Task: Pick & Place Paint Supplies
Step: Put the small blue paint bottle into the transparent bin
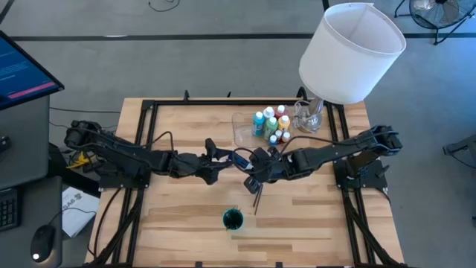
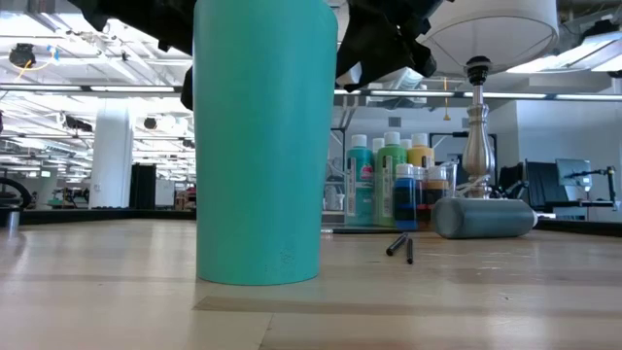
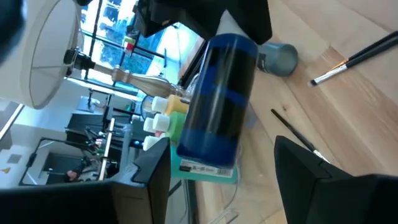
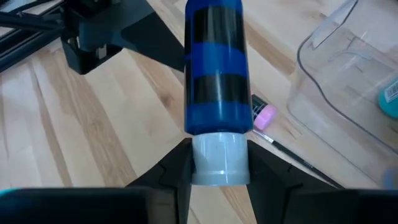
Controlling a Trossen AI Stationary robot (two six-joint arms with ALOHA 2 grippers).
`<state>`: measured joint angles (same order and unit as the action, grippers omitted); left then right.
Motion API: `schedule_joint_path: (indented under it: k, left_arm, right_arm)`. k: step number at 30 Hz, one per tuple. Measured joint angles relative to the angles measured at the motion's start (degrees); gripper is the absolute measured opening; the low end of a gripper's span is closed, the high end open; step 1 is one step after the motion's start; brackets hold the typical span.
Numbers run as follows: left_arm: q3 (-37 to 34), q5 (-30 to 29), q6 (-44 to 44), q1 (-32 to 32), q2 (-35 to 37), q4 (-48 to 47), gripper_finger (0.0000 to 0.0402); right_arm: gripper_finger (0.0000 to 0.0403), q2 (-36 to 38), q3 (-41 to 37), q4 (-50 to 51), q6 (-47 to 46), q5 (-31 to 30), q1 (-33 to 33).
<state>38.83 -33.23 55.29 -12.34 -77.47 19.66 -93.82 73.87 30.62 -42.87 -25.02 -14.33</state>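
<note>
A blue paint bottle (image 4: pixel 214 68) with dark bands and a white cap hangs above the table's middle (image 1: pixel 242 158), between the two arms. My right gripper (image 4: pixel 219 155) is shut on its cap. My left gripper (image 3: pixel 217 171) comes from the left and is open, one finger on each side of the bottle's base end (image 3: pixel 208 158). More white-capped bottles (image 1: pixel 271 123) stand at the back, just right of centre, in a clear tray (image 1: pixel 244 130). Thin dark brushes (image 1: pixel 256 197) lie on the wood below the grippers. My right gripper pinches the white cap (image 4: pixel 219 163) between its two fingers (image 4: pixel 174 171), one on each side. The fingers come from the table's right, slanting down. The bottle sticks straight out ahead of them, base toward the left arm, clear of the table. My left gripper's fingers (image 3: pixel 152 165) flank the bottle's base; I cannot tell whether either touches it.
A teal cup (image 1: pixel 233 219) stands near the front edge and fills the low view (image 2: pixel 258 136). A big white lampshade (image 1: pixel 349 52) on a glass-based lamp (image 1: pixel 309 115) stands far right. A grey cylinder (image 2: pixel 483 218) lies by the bottles.
</note>
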Motion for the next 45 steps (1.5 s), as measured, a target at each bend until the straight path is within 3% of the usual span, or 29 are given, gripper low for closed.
schedule_joint_path:
  k: [5, 15, 25, 31, 37, 45]
  left_arm:
    - [0.9, -0.4, 0.0, 0.0, -2.1, 0.2, 0.0181]
    - [7.3, -2.1, 1.7, 0.9, -13.3, 1.1, 0.0181]
    - [7.5, -2.8, 0.8, 0.8, -14.0, 2.0, 0.0153]
    - [7.5, -4.3, -6.6, 0.7, -13.6, 2.3, 0.0113]
    - [7.3, -6.0, -13.8, 0.4, -13.6, 1.4, 0.0042]
    - [7.2, -6.9, -22.5, -0.8, -13.6, 0.8, 0.0039]
  right_arm:
    - [0.0112, 0.0, -0.1, 0.2, 0.0, 0.0, 0.8]
    - [0.0112, -0.1, -0.1, 0.0, 0.7, 1.3, 1.9]
    - [0.0112, -0.1, -0.1, 0.3, 1.0, 1.3, 1.9]
    - [0.0112, -0.1, -0.1, 0.4, 1.2, 1.2, 2.1]
    - [0.012, -0.1, 0.0, -0.3, 3.4, 0.0, 2.1]
    - [0.0163, 0.0, 0.0, -1.8, 11.6, -6.9, 0.3]
